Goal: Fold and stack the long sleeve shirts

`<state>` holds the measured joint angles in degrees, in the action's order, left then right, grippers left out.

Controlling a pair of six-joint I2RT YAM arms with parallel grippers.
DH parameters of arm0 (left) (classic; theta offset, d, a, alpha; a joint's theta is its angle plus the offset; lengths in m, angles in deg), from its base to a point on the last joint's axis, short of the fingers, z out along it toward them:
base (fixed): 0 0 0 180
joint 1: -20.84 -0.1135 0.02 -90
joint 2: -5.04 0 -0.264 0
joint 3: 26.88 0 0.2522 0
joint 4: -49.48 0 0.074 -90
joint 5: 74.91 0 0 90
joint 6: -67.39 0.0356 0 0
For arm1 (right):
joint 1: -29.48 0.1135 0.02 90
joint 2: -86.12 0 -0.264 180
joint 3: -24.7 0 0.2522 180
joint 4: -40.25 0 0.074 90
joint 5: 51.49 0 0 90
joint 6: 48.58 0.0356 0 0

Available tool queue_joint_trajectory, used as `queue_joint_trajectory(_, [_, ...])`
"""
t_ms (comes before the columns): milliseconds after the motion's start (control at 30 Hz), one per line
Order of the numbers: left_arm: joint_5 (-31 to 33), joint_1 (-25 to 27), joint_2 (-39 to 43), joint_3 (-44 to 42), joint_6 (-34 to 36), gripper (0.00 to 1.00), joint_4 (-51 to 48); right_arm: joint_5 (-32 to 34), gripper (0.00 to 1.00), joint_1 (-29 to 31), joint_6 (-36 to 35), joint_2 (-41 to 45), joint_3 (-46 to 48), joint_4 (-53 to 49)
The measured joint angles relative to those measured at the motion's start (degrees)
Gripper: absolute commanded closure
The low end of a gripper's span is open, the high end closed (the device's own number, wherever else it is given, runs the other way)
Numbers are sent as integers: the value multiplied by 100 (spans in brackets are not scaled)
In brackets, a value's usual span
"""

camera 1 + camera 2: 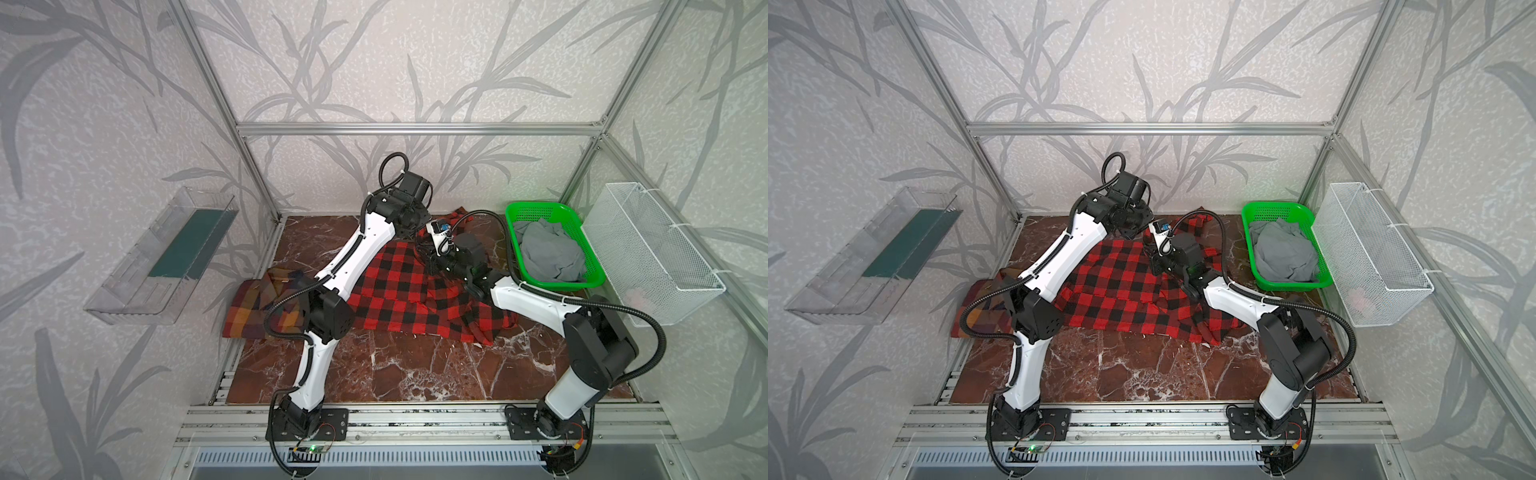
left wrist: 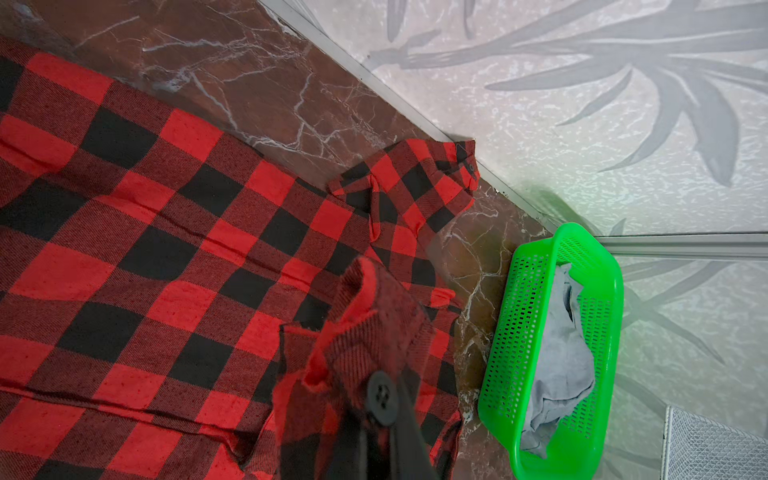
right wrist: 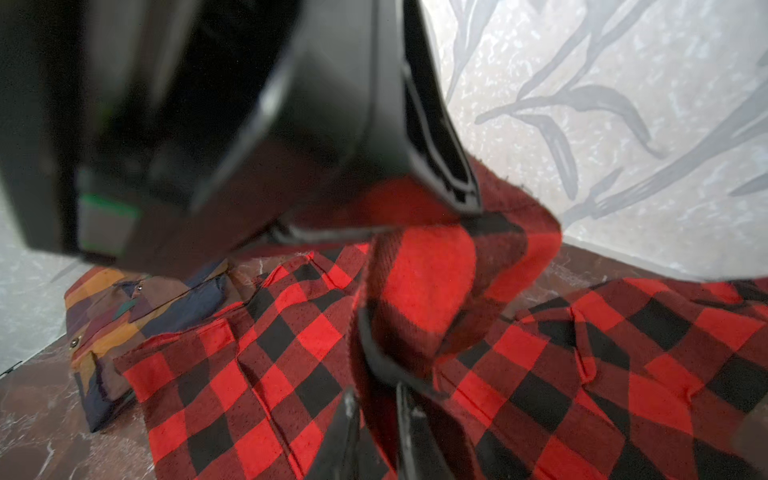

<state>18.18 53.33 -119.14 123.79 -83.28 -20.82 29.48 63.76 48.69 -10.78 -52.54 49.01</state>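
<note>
left hand (image 2: 384,424) pinches a buttoned edge of the red shirt (image 1: 395,286); right hand (image 3: 376,411) pinches the same raised cloth.

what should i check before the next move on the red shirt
1. Left gripper grip: ok, shut on the red shirt beside a button.
2. Right gripper grip: ok, shut on a raised fold of the red shirt.
3. Red shirt flat: not ok, rumpled and bunched on its right side.
4. Red shirt apart from brown shirt: not ok, their edges meet in the right wrist view.
5. Basket clear of the red shirt: ok, bare table shows between them.
6. Brown shirt folded: cannot tell, the left arm covers part of it.
</note>
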Motion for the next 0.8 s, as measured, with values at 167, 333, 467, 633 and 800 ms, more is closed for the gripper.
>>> queue_joint_trajectory(167, [13, -44, 0, 0, 4, 100, 44, 50, 88, 0, -120, -42, -120, -61])
queue_joint_trajectory(333, [24, -35, 0, 0, 52, 100, 39, 66, 63, 0, -216, 144, 216, 63])
queue_joint_trajectory(467, [4, -35, 0, 0, 57, 100, 39, 55, 61, -17, -260, 243, 323, 68])
queue_joint_trajectory(633, [-7, -35, 0, 0, 61, 100, 42, 48, 60, -61, -267, 138, 208, 17])
queue_joint_trajectory(800, [-9, -37, 0, 0, 72, 100, 42, 9, 62, -131, -264, -11, 136, 37])
